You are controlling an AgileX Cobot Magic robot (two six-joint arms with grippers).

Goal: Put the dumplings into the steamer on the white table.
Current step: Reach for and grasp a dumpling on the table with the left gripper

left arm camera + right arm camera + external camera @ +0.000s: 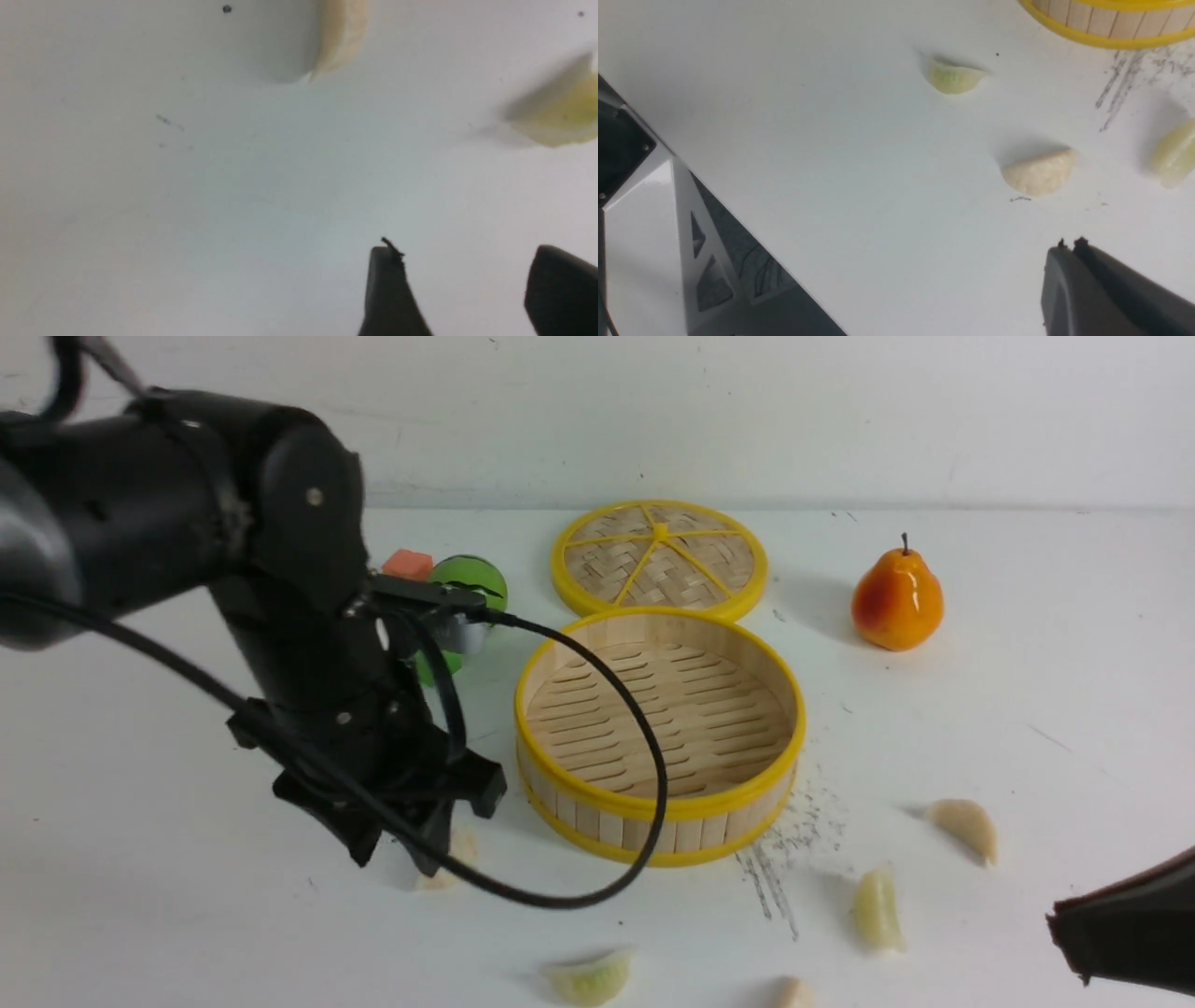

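The steamer (709, 831) stood empty in the middle of the white table (187, 915), its slatted floor bare. All the pale crescents lay outside it, on the robot's side. A cream dumpling (966, 826) with a pleated edge sat to the right front, and a pale yellow dumpling (878, 907) lay a little nearer. A greenish dumpling (590, 978) was in front of the basket, and a fourth dumpling (794, 994) was cut off by the front view's lower edge. The fifth dumpling (453, 859) was mostly hidden behind the left gripper (401, 859), which hung low just left of the steamer with its jaws spread. Its wrist view caught that dumpling only in part and another as a blur. The right gripper (1070, 246), half out of the front view at the right, had its jaws pressed together on nothing.
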